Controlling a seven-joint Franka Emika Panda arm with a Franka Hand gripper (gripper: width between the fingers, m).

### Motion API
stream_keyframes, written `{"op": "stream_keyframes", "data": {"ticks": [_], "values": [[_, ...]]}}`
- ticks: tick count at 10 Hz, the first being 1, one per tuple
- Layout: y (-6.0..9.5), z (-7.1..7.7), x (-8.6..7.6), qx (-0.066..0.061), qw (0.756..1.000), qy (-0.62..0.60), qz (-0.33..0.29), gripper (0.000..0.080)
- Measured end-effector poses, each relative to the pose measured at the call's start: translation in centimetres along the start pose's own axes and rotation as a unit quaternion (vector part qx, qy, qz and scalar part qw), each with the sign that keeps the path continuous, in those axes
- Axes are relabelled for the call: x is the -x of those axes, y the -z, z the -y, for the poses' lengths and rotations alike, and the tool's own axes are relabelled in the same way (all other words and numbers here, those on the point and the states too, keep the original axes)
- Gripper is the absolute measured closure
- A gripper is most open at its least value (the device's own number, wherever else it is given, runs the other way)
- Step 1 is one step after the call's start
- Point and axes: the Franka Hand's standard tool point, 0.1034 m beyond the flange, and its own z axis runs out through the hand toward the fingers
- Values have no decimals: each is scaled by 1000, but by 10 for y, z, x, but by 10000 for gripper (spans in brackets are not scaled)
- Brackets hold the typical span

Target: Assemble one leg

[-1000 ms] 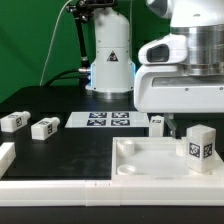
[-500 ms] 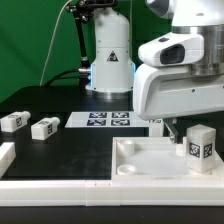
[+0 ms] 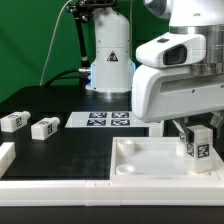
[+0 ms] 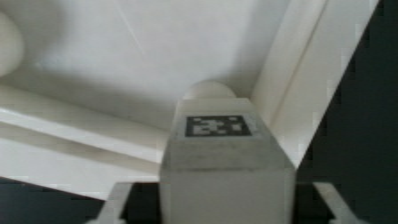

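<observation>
Arm is low at 3 o'clock of the scene in the exterior view, with the gripper [image 3: 194, 131] down over the leg [image 3: 199, 147]. The leg stands upright on the white tabletop [image 3: 146, 164], near its edge at 3 o'clock, tag face toward the camera. In the wrist view the leg [image 4: 221, 150] fills the middle, tag on top, and the gripper [image 4: 217, 207] has a dark finger showing on each side of it. So the jaws straddle the leg, but I cannot tell whether the pads are pressing on it or are a touch clear. The tabletop's raised rim [image 4: 299, 70] runs just beside the leg. The marker board [image 3: 105, 120] lies flat at 12 o'clock from the tabletop's near corner. Well apart at 9 o'clock from the board, a spare leg [image 3: 44, 128] lies beside a second spare leg [image 3: 13, 121] on the black table [image 3: 70, 155]. My guess is this is the screwing step, with the leg already in its corner socket and being gripped again to turn it. Risks from here: if one finger meets the leg first, the closing push could tip it askew in its socket. A finger could also catch the rim, being that close. A shallow or off-centre pinch could let the leg twist in the jaws when lifted, and it would then go in crooked. How far it is screwed in isn't clear from either view.
</observation>
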Motion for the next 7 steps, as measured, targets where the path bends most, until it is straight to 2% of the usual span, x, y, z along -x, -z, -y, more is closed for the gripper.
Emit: {"op": "stream_keyframes", "data": {"ticks": [1, 3, 5, 7], "values": [[0, 0, 0, 0, 1000, 1, 0, 509], [-1, 2, -1, -4, 992, -123, -15, 509], [-1, 1, 1, -7, 961, -273, -32, 509], [-1, -2, 2, -23, 909, -414, -35, 509]]}}
